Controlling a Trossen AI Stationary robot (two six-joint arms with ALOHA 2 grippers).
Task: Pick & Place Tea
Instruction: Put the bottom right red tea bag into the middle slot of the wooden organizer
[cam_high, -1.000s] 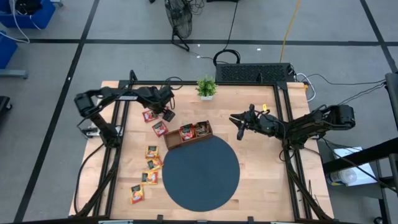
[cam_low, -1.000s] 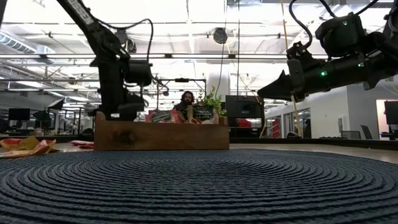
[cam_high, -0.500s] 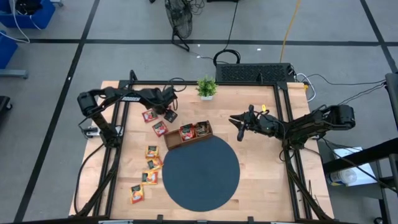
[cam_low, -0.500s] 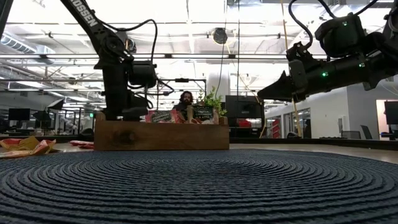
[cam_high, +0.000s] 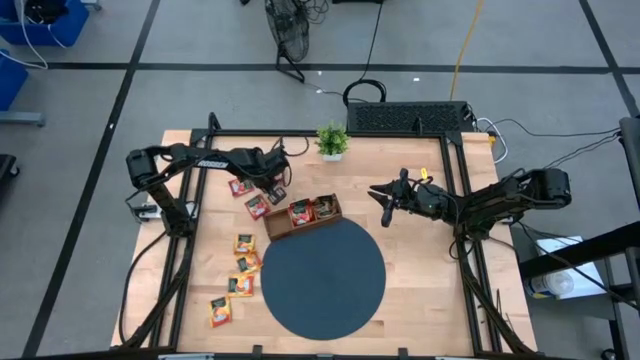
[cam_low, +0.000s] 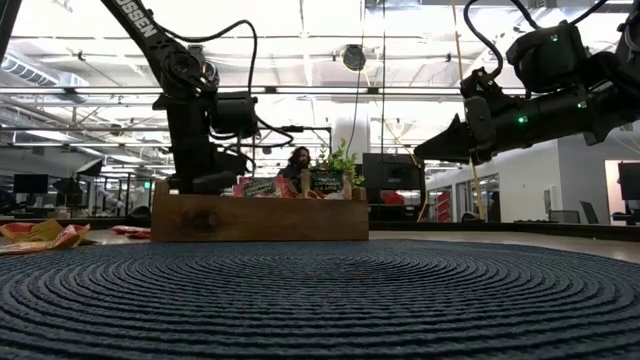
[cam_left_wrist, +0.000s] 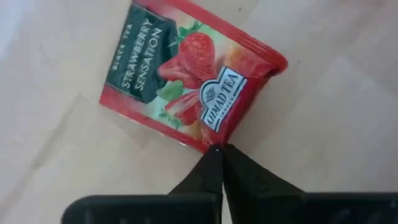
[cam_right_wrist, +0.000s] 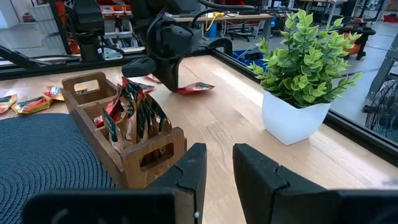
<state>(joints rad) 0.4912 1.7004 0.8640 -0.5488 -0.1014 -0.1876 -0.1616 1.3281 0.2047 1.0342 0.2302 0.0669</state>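
Now, notes from my remote station. My left gripper (cam_high: 275, 190) sits in the upper left part of the high view, low over the pale wooden table (cam_high: 420, 290), its two dark fingers (cam_left_wrist: 211, 177) pressed together. In the left wrist view the tips meet right at the edge of a red square strawberry tea sachet (cam_left_wrist: 186, 78) lying flat on the wood; I judge they pinch that edge, though how much foil is caught I cannot tell. Pinching an edge makes sense to me: a flat sachet offers nothing else to grab.

The brown wooden three-compartment tray (cam_high: 275, 224) lies just right of and below that gripper in the high view, touching the upper left rim of the dark round woven mat (cam_high: 323, 278). Sachets already stand upright in its right-hand compartments, the left one looks bare, so I read the task as partly done.

More sachets wait: two red ones left of the tray, and a loose trail of yellow-orange ones (cam_high: 243, 262) down the mat's left side.

My right gripper (cam_high: 384, 205) waits above the table at centre right, well apart from any tea, fingers slightly parted and holding nothing. A small green potted plant (cam_high: 332, 141) stands at the table's top edge.
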